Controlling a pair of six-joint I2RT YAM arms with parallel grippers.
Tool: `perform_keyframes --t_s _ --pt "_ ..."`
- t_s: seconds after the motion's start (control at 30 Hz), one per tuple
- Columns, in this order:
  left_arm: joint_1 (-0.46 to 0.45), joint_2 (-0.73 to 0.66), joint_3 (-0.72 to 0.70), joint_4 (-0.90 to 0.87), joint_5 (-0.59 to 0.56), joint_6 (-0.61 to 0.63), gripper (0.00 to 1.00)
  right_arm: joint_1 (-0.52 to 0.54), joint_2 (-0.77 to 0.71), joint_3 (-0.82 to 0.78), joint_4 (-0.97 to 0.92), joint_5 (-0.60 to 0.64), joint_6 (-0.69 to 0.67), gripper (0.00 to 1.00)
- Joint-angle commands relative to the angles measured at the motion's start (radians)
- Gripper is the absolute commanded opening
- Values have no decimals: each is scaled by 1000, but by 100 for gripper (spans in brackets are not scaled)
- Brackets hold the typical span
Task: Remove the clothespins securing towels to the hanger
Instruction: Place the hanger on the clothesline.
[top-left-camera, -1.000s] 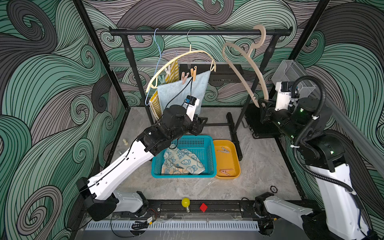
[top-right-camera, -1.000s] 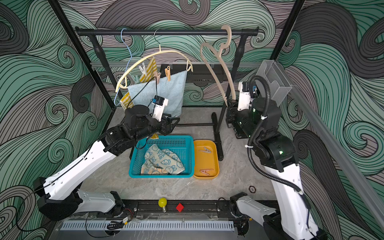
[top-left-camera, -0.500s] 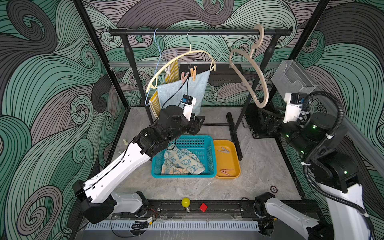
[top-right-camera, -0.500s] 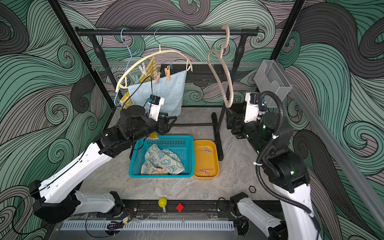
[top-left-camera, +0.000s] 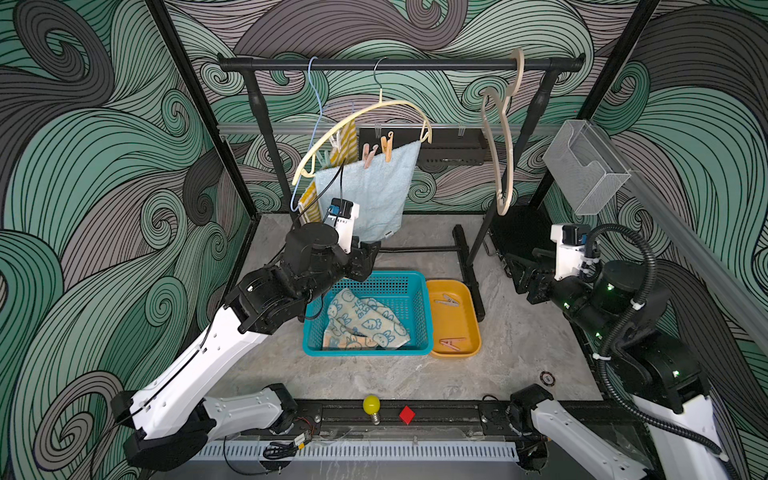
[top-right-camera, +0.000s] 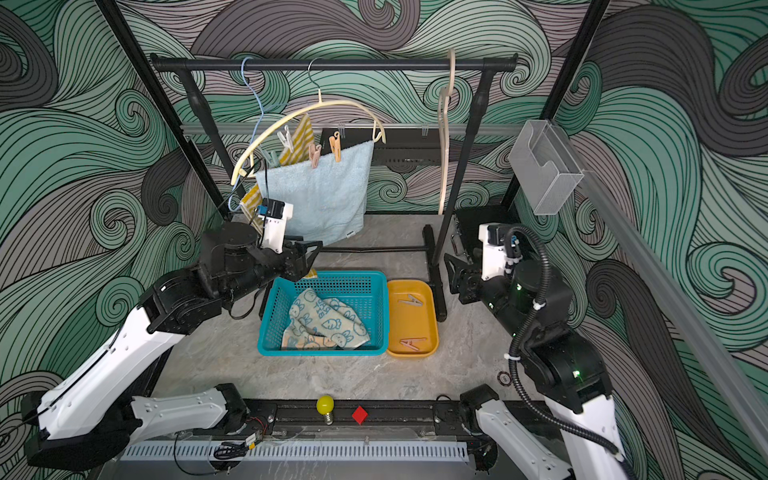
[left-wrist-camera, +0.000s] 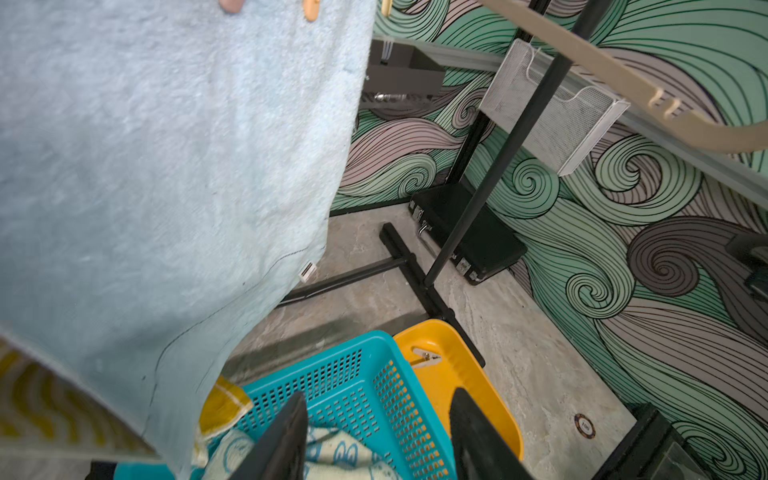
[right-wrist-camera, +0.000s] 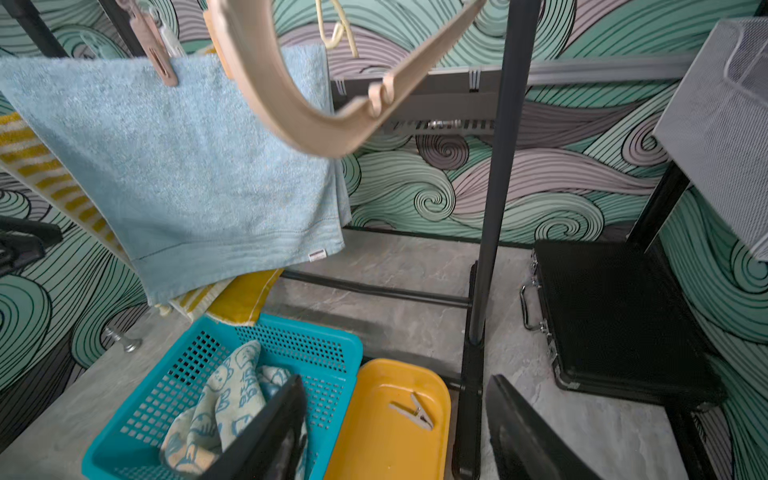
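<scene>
A light-blue towel hangs from a cream hanger, pinned by a pink clothespin and an orange clothespin. Behind it a yellow-striped towel carries a white clothespin. A bunny-print towel lies in the teal basket. Two loose clothespins lie in the orange tray. My left gripper is open and empty, in front of the blue towel's lower part and over the basket's far rim. My right gripper is open and empty, right of the rack's foot.
An empty wooden hanger dangles from the black rail on the right. A black case lies behind the right gripper and a clear bin hangs on the right wall. A yellow bulb and a red block sit at the front edge.
My right arm has dropped and pulled back from the wooden hanger, its jaws opening; the hanger has swung and turned edge-on. My left arm has shifted slightly.
</scene>
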Motion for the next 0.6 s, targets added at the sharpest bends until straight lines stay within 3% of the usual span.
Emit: perform_keyframes --t_s 0.0,0.17,0.37,0.57 --pt "2 -45 27 -165 -92 -58 53 -1 -22 -47 0 -76 26 66" --pt "2 -110 53 -241 -199 -50 55 5 -46 -130 45 -164 61 64" --pt "4 -98 173 -337 -214 13 58 31 -69 -251 157 -298 95 64" --pt "21 -72 275 -336 -227 80 63 112 -19 -300 264 -331 108 64"
